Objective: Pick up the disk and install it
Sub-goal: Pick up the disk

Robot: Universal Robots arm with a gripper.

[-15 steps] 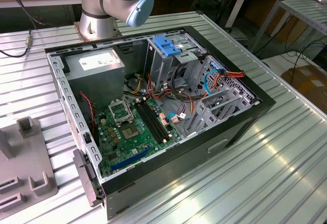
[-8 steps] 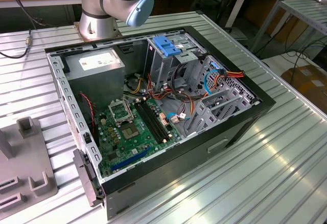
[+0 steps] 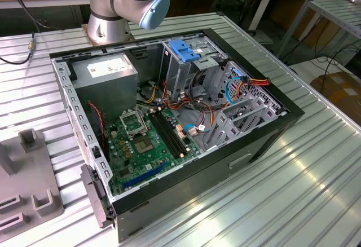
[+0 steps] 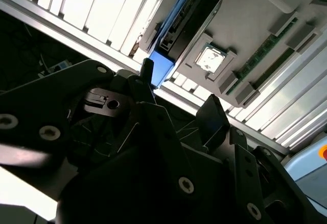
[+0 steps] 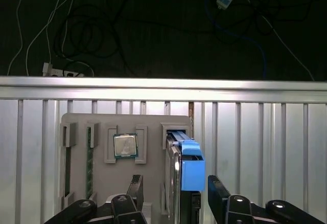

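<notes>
Hanging with fingers spread, the gripper has one each side of the disk. The disk stands on edge in a slot at the edge of the tray. A crooked squeeze could catch its blue rail and tip it.

Disk: flat dark-grey metal hard drive, blue plastic side rail along its exposed edge. Stands on edge, upright, seated in a slot of the grey holder, at the holder's end. The holder lies flat on the ribbed metal counter. Seen in both wrist views.
</notes>
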